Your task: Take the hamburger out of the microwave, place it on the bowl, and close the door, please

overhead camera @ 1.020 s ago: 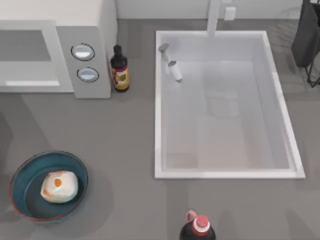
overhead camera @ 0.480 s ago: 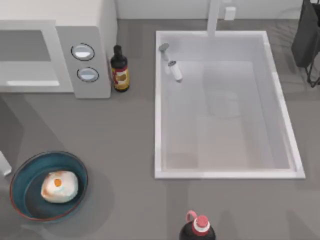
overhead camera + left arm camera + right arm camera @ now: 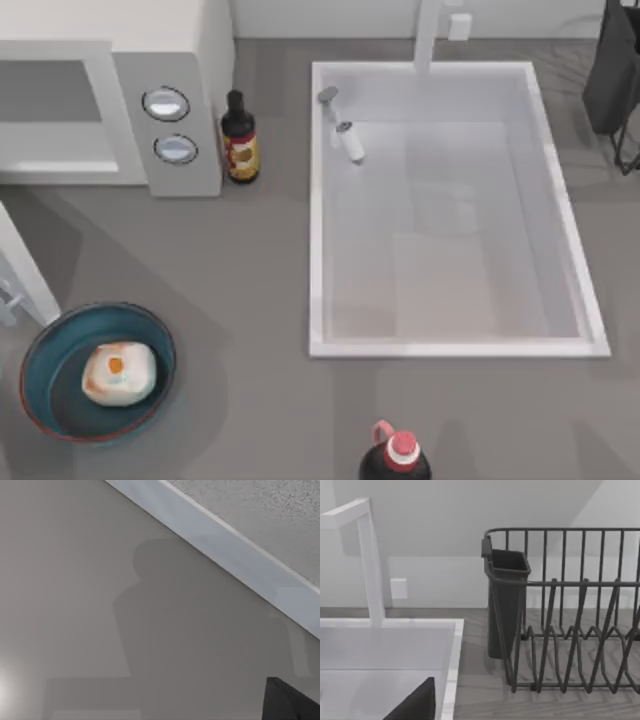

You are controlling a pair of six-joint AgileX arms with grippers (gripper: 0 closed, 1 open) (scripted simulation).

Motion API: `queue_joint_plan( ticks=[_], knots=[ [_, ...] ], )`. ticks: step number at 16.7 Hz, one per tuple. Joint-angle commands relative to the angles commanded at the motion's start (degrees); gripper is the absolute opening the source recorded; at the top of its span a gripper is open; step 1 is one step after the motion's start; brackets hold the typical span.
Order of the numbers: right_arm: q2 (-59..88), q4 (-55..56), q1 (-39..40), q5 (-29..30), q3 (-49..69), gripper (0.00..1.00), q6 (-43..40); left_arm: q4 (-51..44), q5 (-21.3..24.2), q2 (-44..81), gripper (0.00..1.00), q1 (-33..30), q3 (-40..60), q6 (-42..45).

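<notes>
Pale and orange-patched, the hamburger [image 3: 117, 373] already sits inside the bowl [image 3: 40, 345], which lies well in front of the microwave [image 3: 170, 60], toward its door side. That leaves the door [image 3: 27, 268] as the job in hand, I judge. It stands swung out from the microwave's front, seen edge-on as a white slab whose free end reaches just beside the bowl's rim. The panel looks stiff and light and should turn freely on its hinge. A flat push on its outer face near the free end, where the handle sits, ought to serve better than a pinch. The swing must stay clear of the bowl. A dark wedge in the left wrist view may be part of the left gripper [image 3: 286, 703], close against a plain grey surface with a white strip. Whether it is wide or narrow I cannot tell. The right gripper [image 3: 416, 705] is parked far from the microwave, beyond the sink [image 3: 318, 200] by the dish rack [image 3: 565, 610], its state likewise unreadable.
</notes>
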Motion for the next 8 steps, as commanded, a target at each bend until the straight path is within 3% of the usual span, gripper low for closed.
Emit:
queue_joint_plan(
  ticks=[8],
  knots=[
    [0.0,0.0,0.0,0.0,0.0,1.0,0.0,0.7,-11.5,-7.1,0.0,-17.0,-4.3,-13.0]
  ],
)
